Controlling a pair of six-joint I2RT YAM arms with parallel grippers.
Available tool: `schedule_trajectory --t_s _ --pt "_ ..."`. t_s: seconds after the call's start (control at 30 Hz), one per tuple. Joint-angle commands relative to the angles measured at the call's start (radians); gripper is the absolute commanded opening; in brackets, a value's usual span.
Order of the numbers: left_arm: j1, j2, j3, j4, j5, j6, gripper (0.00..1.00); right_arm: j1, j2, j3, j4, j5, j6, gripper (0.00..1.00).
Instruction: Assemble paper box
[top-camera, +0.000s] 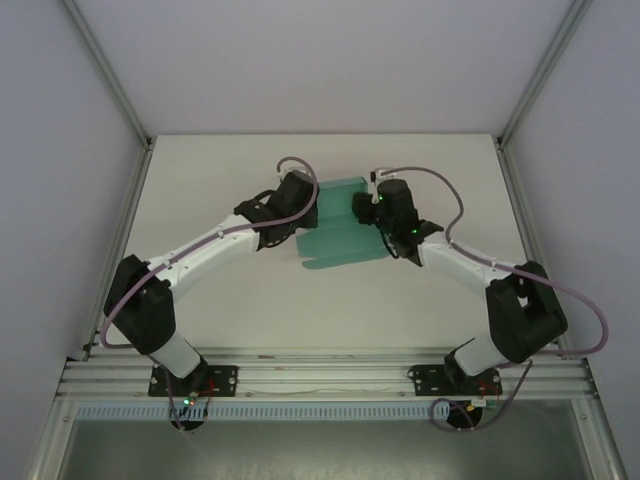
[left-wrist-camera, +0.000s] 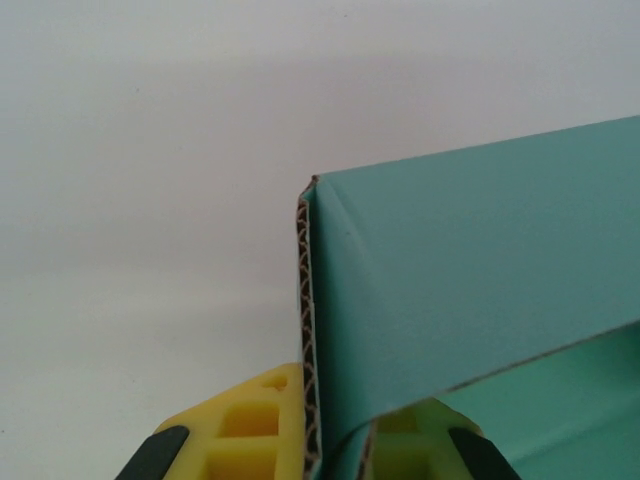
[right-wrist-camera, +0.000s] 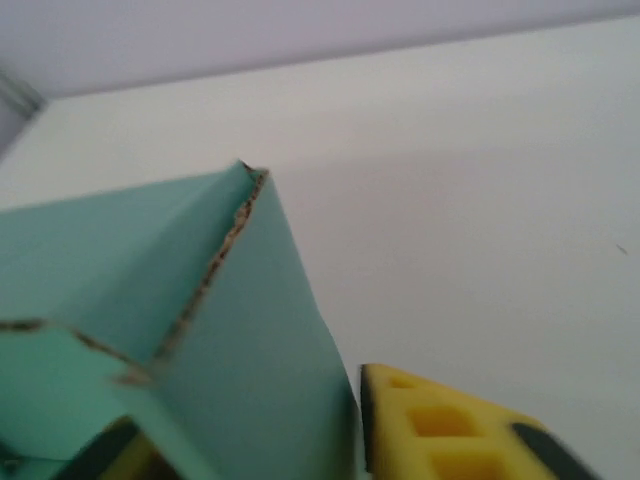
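Note:
The teal paper box (top-camera: 335, 240) lies partly folded at the middle of the white table, between both arms. My left gripper (top-camera: 305, 215) holds its left side. In the left wrist view the yellow fingers (left-wrist-camera: 255, 430) are shut on an upright wall of the paper box (left-wrist-camera: 470, 290), whose corrugated edge runs up between them. My right gripper (top-camera: 372, 212) is at the box's right side. In the right wrist view a raised wall of the paper box (right-wrist-camera: 120, 260) stands between the jaws, with a narrow gap to the right yellow finger (right-wrist-camera: 440, 430), so this gripper (right-wrist-camera: 260, 440) is open.
The white table (top-camera: 200, 190) is bounded by aluminium frame posts (top-camera: 110, 70) at the back left and back right, and by the mounting rail (top-camera: 320, 380) along the near edge. Cables loop over both arms.

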Motion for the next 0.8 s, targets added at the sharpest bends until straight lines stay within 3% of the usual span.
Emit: schedule_trajectory --t_s 0.0,0.27,0.33,0.37,0.47,0.57,0.67,0.77 --pt "0.011 -0.037 -0.012 -0.023 -0.010 -0.026 0.00 -0.012 -0.039 0.004 0.087 -0.110 0.035 0.42" --pt "0.011 -0.034 -0.005 -0.038 -0.037 -0.029 0.00 -0.009 -0.179 -0.024 -0.084 -0.044 -0.010 0.66" --pt "0.011 -0.034 -0.006 -0.036 -0.037 -0.006 0.00 -0.009 -0.233 -0.040 -0.132 -0.049 -0.024 0.83" --pt "0.013 -0.033 -0.006 -0.038 -0.035 0.015 0.00 -0.009 -0.265 -0.050 -0.148 -0.051 -0.024 0.99" --pt "0.018 -0.019 0.011 -0.066 0.017 0.149 0.00 -0.008 -0.385 -0.085 -0.189 -0.034 0.018 1.00" --pt "0.020 0.011 0.050 -0.171 0.074 0.306 0.00 -0.013 -0.521 -0.108 -0.291 0.112 0.124 1.00" --pt "0.020 0.043 0.074 -0.299 0.176 0.447 0.00 -0.034 -0.601 -0.074 -0.521 0.209 0.181 1.00" --pt "0.014 0.083 0.092 -0.437 0.313 0.578 0.00 -0.045 -0.636 -0.038 -0.717 0.227 0.176 1.00"
